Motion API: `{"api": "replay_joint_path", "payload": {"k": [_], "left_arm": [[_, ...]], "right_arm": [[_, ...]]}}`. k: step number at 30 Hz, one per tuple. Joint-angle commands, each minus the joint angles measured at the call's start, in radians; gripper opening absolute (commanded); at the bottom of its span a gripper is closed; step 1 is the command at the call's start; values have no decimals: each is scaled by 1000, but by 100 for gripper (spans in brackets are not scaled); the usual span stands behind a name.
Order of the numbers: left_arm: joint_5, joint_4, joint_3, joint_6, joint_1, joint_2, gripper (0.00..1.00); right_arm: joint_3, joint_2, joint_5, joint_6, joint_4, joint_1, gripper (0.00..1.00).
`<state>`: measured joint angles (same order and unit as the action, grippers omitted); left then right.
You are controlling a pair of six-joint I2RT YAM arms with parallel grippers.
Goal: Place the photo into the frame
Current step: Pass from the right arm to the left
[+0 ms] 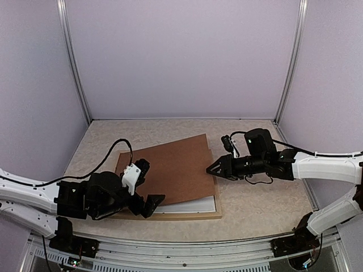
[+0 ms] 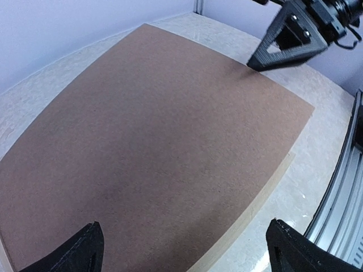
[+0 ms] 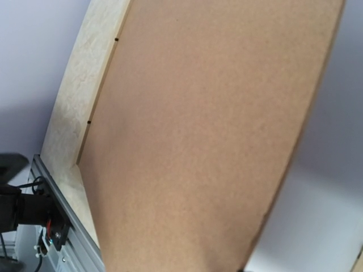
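A speckled beige tabletop [image 1: 255,204], enclosed by lavender walls [image 1: 181,56], carries the frame [image 1: 187,215] at lower centre, with a white strip of the photo [image 1: 187,205] showing inside it. A brown board [image 1: 170,170] lies skewed over both. The right pincer [image 1: 213,169] grips the board's right edge, and the left pincer [image 2: 184,223] stands wide.

Top camera: high behind arm bases, facing far wall, whole table [image 1: 255,209]. Left wrist: close, looking right over brown board [image 2: 147,141] to right gripper [image 2: 255,63]. Right wrist: closer, looking left along same board.

Pale wood frame [image 1: 190,216] lying flat, photo [image 1: 190,205] white edge showing inside
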<state>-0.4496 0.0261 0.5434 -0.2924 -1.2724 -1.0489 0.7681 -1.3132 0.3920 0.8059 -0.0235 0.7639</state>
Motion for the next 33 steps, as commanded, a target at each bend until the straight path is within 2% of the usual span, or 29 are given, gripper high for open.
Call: {"api": "replay_joint_path", "payload": {"k": [1,13,25,33], "left_arm": [[1,44,44,115,-49,-67,99],[-192,46,106,261,-185,-273,99],[-466,-12,188,261,-191,-448,98],[-593,-51,227,256,-212,-542,91]], "right_arm": [[23,-9,15,6,58,22,39],[38,-13,20,10,59,31,40],[50,-24,20,15,60,43,39],[61,-29,24,14,59,46,39]]}}
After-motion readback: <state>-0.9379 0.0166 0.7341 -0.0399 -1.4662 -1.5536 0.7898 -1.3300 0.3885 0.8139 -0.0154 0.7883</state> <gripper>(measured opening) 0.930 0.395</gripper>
